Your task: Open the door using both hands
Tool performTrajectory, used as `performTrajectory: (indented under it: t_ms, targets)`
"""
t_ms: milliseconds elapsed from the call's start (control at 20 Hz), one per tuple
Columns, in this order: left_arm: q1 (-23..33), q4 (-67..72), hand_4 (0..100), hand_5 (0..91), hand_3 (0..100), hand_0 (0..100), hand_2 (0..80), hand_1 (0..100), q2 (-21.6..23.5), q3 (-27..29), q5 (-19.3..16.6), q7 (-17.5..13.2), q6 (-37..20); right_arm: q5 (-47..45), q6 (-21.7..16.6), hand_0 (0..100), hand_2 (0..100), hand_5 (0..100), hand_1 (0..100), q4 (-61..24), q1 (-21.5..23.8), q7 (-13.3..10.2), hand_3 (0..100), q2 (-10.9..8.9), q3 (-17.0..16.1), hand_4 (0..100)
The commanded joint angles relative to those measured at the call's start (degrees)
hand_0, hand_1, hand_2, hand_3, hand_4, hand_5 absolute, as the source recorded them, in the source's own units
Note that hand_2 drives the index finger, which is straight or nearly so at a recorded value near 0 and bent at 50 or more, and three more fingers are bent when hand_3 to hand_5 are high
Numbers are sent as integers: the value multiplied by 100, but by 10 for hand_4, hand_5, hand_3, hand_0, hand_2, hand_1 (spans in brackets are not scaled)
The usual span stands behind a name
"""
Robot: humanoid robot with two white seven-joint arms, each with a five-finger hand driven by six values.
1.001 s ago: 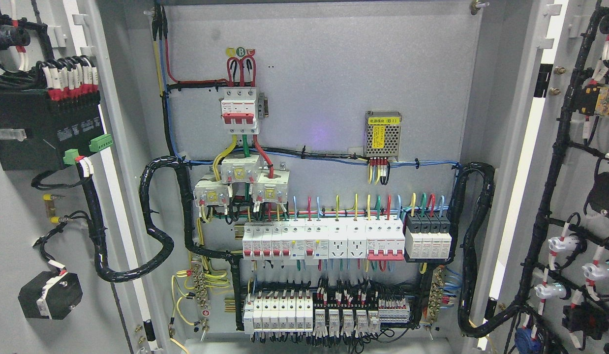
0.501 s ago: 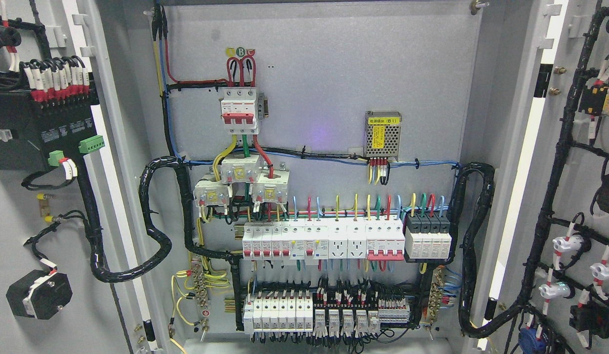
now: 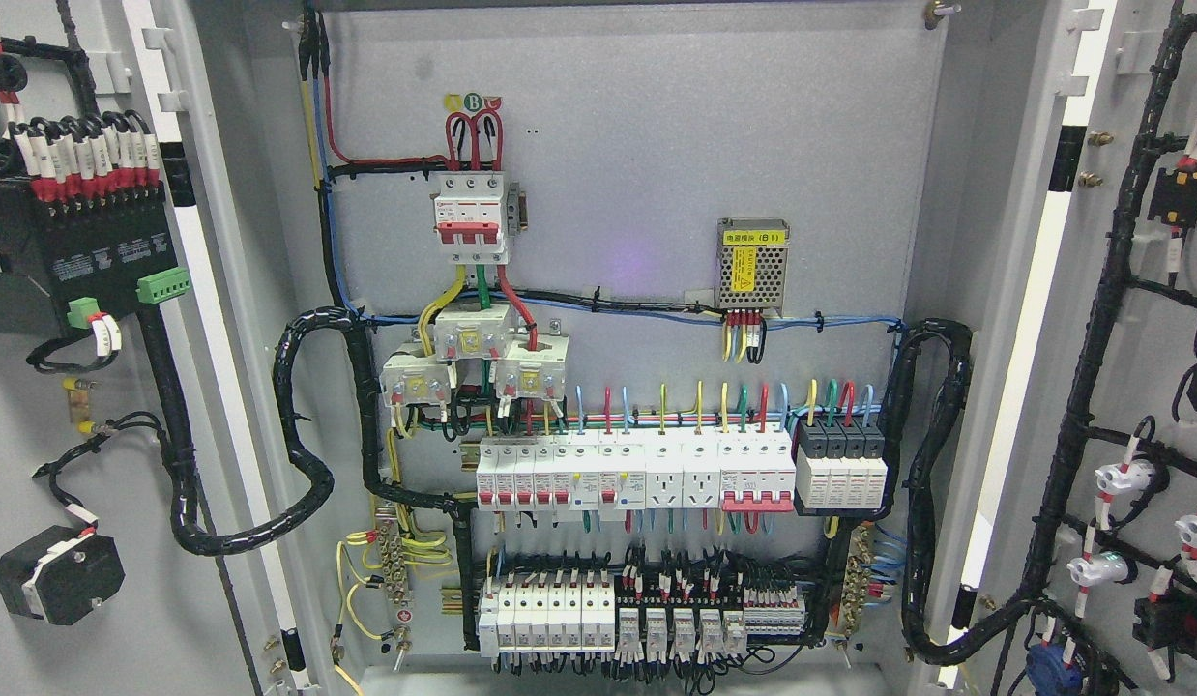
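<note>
Both doors of a grey electrical cabinet stand swung outward. The left door (image 3: 38, 435) shows its inner face with a black module (image 3: 76, 261) and a black lock block (image 3: 57, 572). The right door (image 3: 1154, 406) carries black wiring looms and white indicator backs. Between them the back panel (image 3: 656, 145) is fully exposed, holding a red-white main breaker (image 3: 473, 217), a breaker row (image 3: 637, 472) and a mesh power supply (image 3: 752, 264). Neither of my hands nor arms shows in the head view.
Thick black cable conduits loop from the panel to each door, one on the left (image 3: 299, 435) and one on the right (image 3: 932, 483). A lower terminal row (image 3: 637, 614) sits near the cabinet floor. White light shows through the hinge gaps.
Both doors have swung further outward: the left door's module and lock block slid left, and the right door's wiring and indicators slid right.
</note>
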Motion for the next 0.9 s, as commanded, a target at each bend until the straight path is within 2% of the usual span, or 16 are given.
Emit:
performTrajectory:
  t_ms: [0, 401, 701, 851]
  targets:
    - [-144, 529, 42, 0, 0, 0, 0, 0, 179, 332, 26, 8, -105, -296, 8, 0, 0, 0, 0, 130, -75, 437, 0, -11, -88, 0]
    - [-680, 1126, 42, 0, 0, 0, 0, 0, 320, 534, -9, 8, 782, -314, 17, 0, 0, 0, 0, 296, -154, 455, 0, -11, -88, 0]
    - [-1050, 1574, 42, 0, 0, 0, 0, 0, 416, 525, -53, 8, 950, -323, 17, 0, 0, 0, 0, 498, -303, 482, 0, -20, -105, 0]
    - [-1164, 1698, 42, 0, 0, 0, 0, 0, 504, 551, -53, 8, 968, -323, 17, 0, 0, 0, 0, 569, -365, 473, 0, -11, -289, 0]
